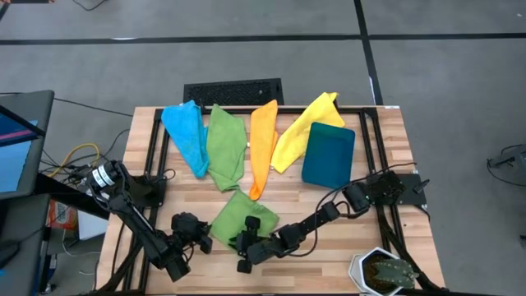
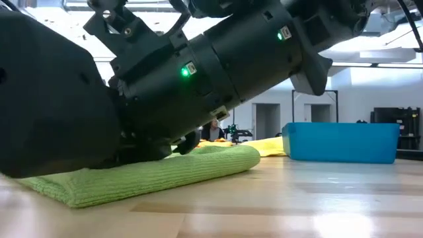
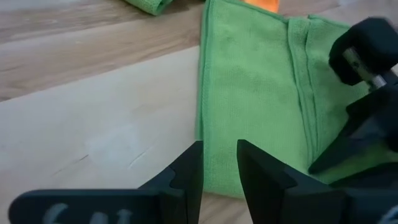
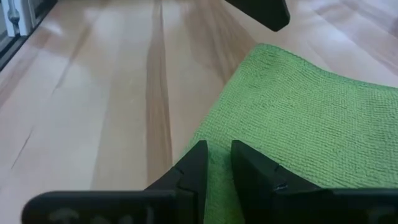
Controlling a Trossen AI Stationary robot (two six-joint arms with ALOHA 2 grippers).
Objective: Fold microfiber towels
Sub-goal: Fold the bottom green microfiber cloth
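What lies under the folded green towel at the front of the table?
Under the folded green towel only the wooden table shows around its edges. The left gripper and right gripper crowd its near edge, so anything beneath its layers stays hidden.

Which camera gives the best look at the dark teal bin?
The high view: the teal bin shows whole from above, beside the yellow towel. The low view shows only its side wall. Neither wrist view shows it.

Five microfiber towels: two green, folded one (image 1: 240,219) under the grippers, another (image 1: 225,148) beyond them, plus one blue (image 1: 187,133), one orange (image 1: 263,144), one yellow (image 1: 302,130). One teal bin (image 1: 328,154). One potted plant (image 1: 385,271).
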